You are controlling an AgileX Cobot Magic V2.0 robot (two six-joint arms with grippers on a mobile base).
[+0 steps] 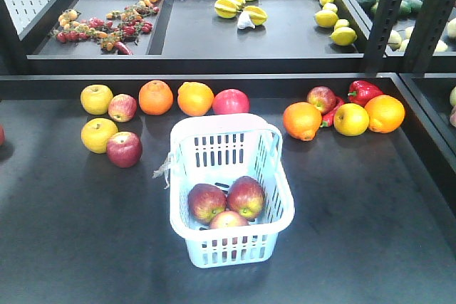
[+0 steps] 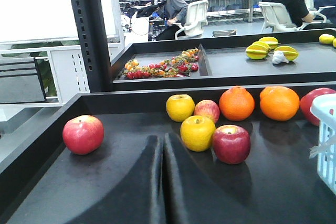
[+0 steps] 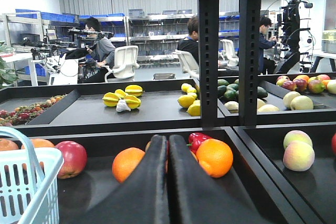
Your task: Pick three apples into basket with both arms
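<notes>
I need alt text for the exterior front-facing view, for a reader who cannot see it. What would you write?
A pale blue-white basket stands on a black table and holds three apples. Behind it lies a row of loose fruit: yellow fruits, oranges, more red apples and a red pepper. No robot arm shows.

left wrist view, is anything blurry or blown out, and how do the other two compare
Left wrist view: the window panel top left is blown out white, the closed left tool is a soft dark blur. Right wrist view: right tool likewise blurred. Front view: even light, sharp, the basket casts only a faint shadow.
</notes>
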